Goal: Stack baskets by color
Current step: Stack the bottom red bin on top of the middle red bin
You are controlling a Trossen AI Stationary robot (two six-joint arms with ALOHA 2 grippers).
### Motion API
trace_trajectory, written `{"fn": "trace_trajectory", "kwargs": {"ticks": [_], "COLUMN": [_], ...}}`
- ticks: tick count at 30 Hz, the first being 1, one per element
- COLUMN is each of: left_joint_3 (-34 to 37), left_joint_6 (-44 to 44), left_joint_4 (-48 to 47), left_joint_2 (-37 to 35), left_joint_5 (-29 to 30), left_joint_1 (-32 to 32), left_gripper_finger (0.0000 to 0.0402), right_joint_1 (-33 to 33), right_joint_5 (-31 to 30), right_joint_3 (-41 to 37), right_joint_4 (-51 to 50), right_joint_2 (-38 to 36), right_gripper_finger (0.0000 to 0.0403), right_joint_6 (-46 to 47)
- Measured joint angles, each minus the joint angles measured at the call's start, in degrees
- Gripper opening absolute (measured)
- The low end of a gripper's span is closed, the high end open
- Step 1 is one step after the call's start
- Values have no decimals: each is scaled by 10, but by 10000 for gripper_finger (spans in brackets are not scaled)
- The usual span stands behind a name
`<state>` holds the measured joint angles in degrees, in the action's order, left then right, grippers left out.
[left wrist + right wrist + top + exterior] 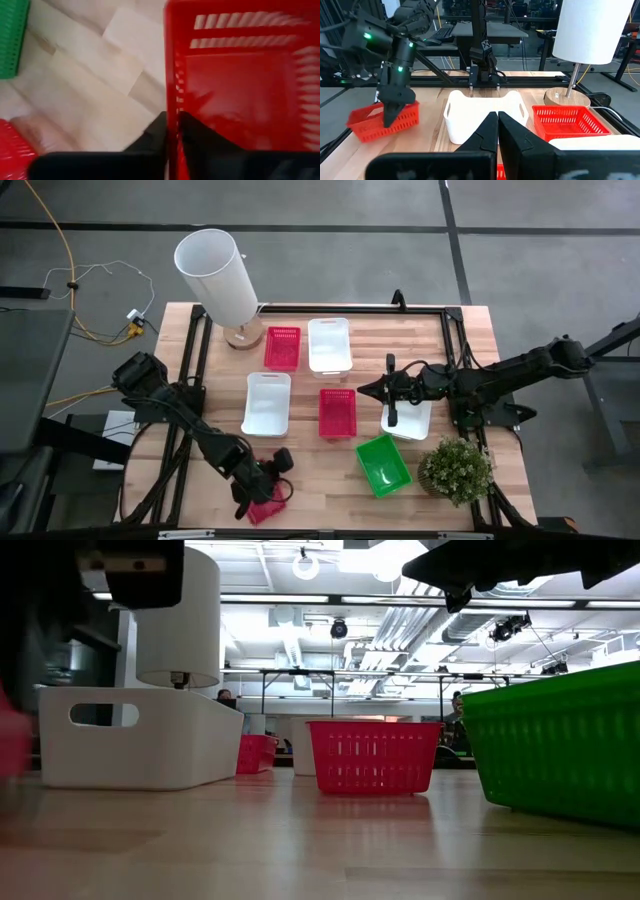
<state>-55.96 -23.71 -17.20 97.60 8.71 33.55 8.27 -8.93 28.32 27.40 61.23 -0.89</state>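
One wall only of red basket is pinched by left gripper jaws at near surface edge. Tilt or slip is risked when lifted. Right gripper jaws pressed together, empty, above gap beside white basket.

Both arms are dark, near black, built of chunky jointed segments with rounded housings at the joints. The left arm carries small green indicator lights on its upper segments and tapers to a narrow wedge at its tip. Thin dark cables run along the right arm. Seen from the wrist cameras, each arm's fingers are matte black, flat-sided blades narrowing to points.
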Motion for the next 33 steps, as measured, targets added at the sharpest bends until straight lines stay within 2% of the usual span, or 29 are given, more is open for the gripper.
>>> {"fn": "trace_trajectory", "kwargs": {"ticks": [2,7,9,13,15,20,26,29,33], "left_joint_3": [-20,-88,-110,-121,-122,-121,-121,-121,-121], "left_joint_6": [22,45,41,2,-30,-138,-262,-340,-417], "left_joint_4": [-16,-84,-103,-82,-60,-31,61,53,48], "left_joint_2": [0,-3,-20,-75,-100,-122,-95,-71,-33], "left_joint_5": [-15,-20,-11,4,17,114,56,89,98], "left_joint_1": [0,6,5,-22,-47,-117,-211,-245,-280], "left_gripper_finger": [10,5,3,1,1,0,0,0,0], "right_joint_1": [0,0,0,0,0,0,0,0,0], "right_joint_5": [0,0,0,0,1,2,2,2,-10], "right_joint_3": [0,0,0,0,0,0,0,0,0], "right_joint_4": [0,0,-1,-2,-4,0,3,4,29], "right_joint_2": [0,0,0,0,0,0,0,0,0], "right_gripper_finger": [0,0,0,0,0,0,0,0,0], "right_joint_6": [0,0,0,0,9,9,9,8,2]}}
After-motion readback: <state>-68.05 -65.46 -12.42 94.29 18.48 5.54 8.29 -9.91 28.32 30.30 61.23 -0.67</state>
